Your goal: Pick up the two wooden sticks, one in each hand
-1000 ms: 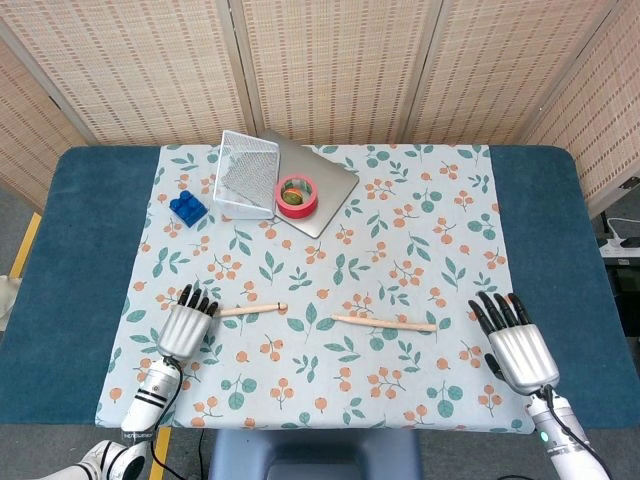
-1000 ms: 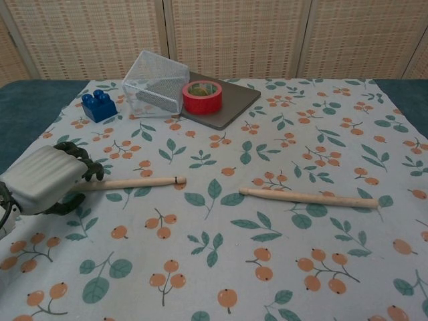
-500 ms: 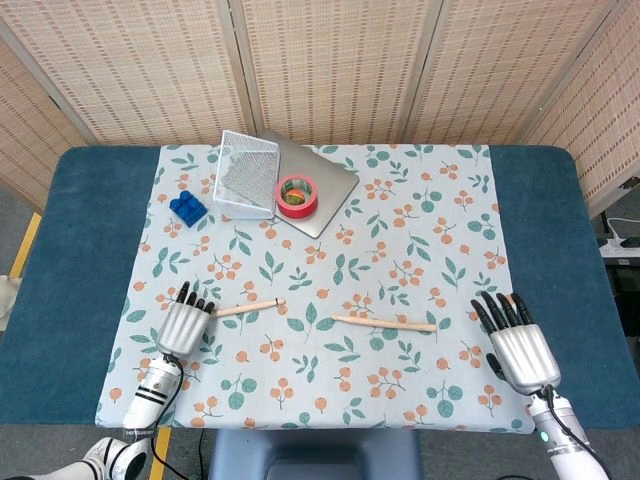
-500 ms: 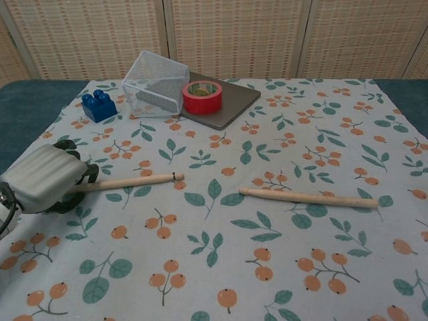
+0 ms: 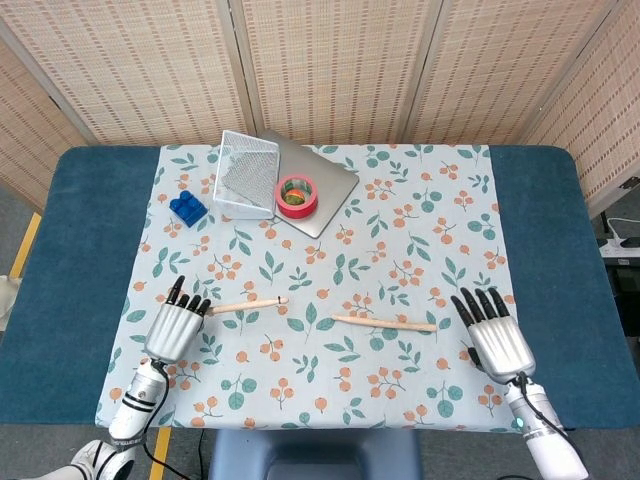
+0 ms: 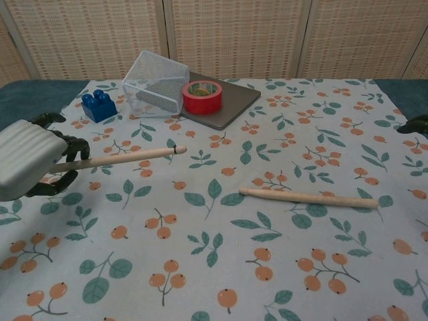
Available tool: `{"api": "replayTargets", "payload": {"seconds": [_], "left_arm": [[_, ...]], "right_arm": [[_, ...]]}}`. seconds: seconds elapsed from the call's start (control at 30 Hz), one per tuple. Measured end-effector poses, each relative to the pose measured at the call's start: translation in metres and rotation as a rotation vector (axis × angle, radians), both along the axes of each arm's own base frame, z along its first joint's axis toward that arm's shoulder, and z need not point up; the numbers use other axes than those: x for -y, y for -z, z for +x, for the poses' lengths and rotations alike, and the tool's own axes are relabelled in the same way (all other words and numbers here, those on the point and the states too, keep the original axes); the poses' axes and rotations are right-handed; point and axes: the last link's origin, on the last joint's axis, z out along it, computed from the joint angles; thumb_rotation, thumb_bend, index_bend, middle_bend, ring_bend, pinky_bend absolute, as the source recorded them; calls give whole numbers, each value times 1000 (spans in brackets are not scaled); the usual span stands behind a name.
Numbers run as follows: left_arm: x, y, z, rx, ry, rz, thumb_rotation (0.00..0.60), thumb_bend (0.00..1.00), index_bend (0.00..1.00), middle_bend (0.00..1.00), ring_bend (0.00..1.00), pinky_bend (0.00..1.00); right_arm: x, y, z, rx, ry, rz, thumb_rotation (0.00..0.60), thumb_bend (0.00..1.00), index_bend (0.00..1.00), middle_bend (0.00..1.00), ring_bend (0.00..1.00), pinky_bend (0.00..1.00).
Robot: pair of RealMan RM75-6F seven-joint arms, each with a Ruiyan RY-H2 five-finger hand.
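Note:
My left hand holds one wooden stick by its left end. That stick is lifted off the cloth and points right. The second wooden stick lies flat on the floral cloth at centre right. My right hand is open, fingers spread, a little to the right of that stick and not touching it. In the chest view only the dark fingertips of the right hand show at the right edge.
At the back stand a white wire basket, a red tape roll on a grey board, and a blue block. The floral cloth covers a dark blue table.
My left hand has raised its stick off the cloth. My right hand has moved left and forward, closer to the second stick.

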Motion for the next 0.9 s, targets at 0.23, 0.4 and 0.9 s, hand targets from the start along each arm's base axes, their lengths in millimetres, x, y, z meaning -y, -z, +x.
{"api": "replayTargets", "payload": {"seconds": [0.23,0.4,0.9], "left_arm": [[20,-25,-10,33,45,10,600,597,852,933,548,180],[27,-33,-15,43,40,8,600,597,852,933,548,177],[26,-41,-23,46,33,17,600,595,852,933,548,175]], "right_arm": [[10,39,16,0,-35,13,600,264,256,212,0,0],[20,69,19,-40,-35,35,600,264,308,252,0,0],[44,106,26,-67,-39,14,600,265,419,345,86,0]]}}
